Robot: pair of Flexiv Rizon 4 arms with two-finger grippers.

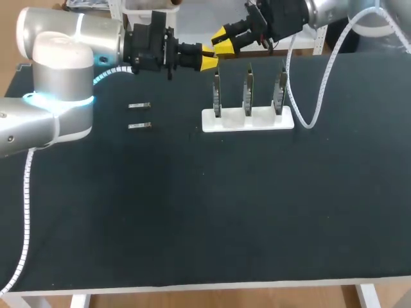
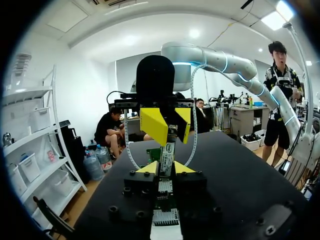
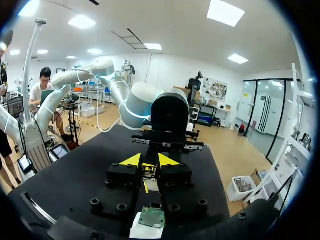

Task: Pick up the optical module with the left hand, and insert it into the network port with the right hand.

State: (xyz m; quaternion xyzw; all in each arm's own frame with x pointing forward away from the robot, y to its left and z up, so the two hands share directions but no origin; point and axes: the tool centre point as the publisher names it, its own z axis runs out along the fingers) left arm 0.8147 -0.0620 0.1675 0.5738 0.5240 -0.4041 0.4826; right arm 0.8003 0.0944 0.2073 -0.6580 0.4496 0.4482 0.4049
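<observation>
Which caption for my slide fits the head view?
Left tool and right tool tip to tip beyond the white port holder.

Light pours down from the ceiling panels point(image 3: 224, 11), bright and even, and the room in both wrist views glows white. In the head view the table point(image 1: 205, 218) soaks it up, dark and matte, barely a shadow on it. There's glare on the left arm point(image 1: 61, 61), its pale shell nearly washed out, and the white stand point(image 1: 248, 120) blazes. The optical module point(image 2: 167, 152) shows a lit label. Straight lines bow near the wrist views' rims.
</observation>
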